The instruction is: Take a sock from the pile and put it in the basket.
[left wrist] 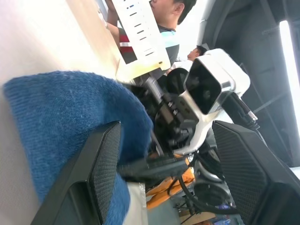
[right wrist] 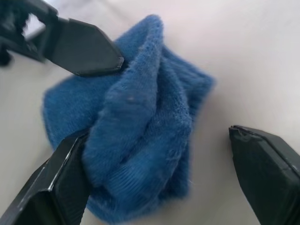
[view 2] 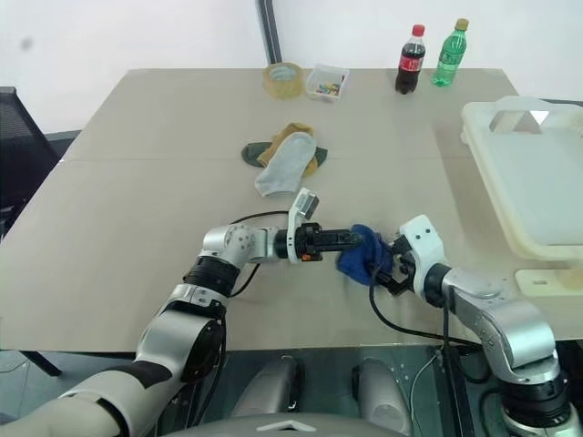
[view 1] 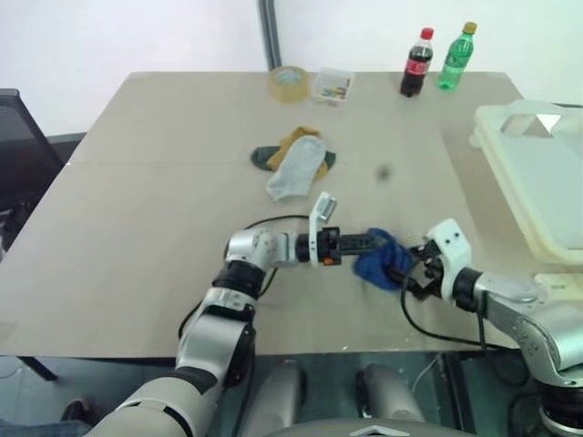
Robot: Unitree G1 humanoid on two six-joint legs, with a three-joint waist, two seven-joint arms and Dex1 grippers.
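Note:
A blue sock (view 1: 378,259) lies bunched near the table's front edge, between my two grippers. My left gripper (view 1: 369,244) reaches in from the left and is open. In the left wrist view the sock (left wrist: 61,122) rests against one of its fingers (left wrist: 101,173). My right gripper (view 1: 405,269) comes from the right, also open, and in the right wrist view its fingers stand on either side of the sock (right wrist: 140,136). The pile (view 1: 296,159) of grey, mustard and dark green socks sits mid-table. The cream basket (view 1: 499,173) stands at the right edge.
At the table's far edge stand a tape roll (view 1: 289,84), a small clear box (view 1: 332,85), a cola bottle (view 1: 417,62) and a green bottle (view 1: 458,56). A black chair (view 1: 18,155) is at the left. A person (left wrist: 168,18) shows beyond the table in the left wrist view.

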